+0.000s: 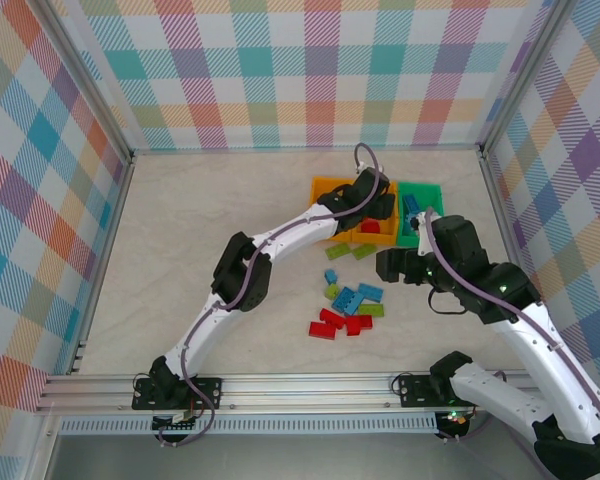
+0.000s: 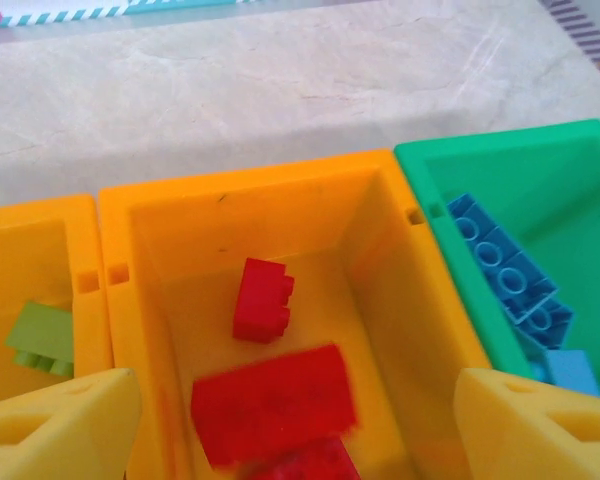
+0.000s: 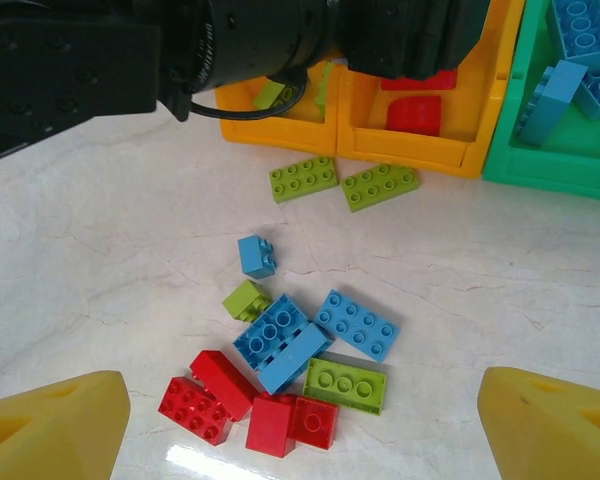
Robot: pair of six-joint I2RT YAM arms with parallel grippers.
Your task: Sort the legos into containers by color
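Two gaping pincers [image 2: 300, 415] [image 3: 300, 425], three containers [image 2: 280, 200]: two orange, one green

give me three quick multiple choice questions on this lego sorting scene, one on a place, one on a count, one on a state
1. Where do the sorted blue bricks lie?
A) the far-left bin
B) the centre bin
C) the green bin

2. How many lime green bricks lie loose on the table?
A) one
B) four
C) eight

3. How do the left gripper's jaws stand over the middle orange bin?
A) open, holding nothing
B) shut on a blue brick
C) shut on the bin's wall

Answers:
1 C, blue studs show inside the green walls.
2 B, four show in the right wrist view.
3 A, its jaws stand wide apart, with red bricks lying below.
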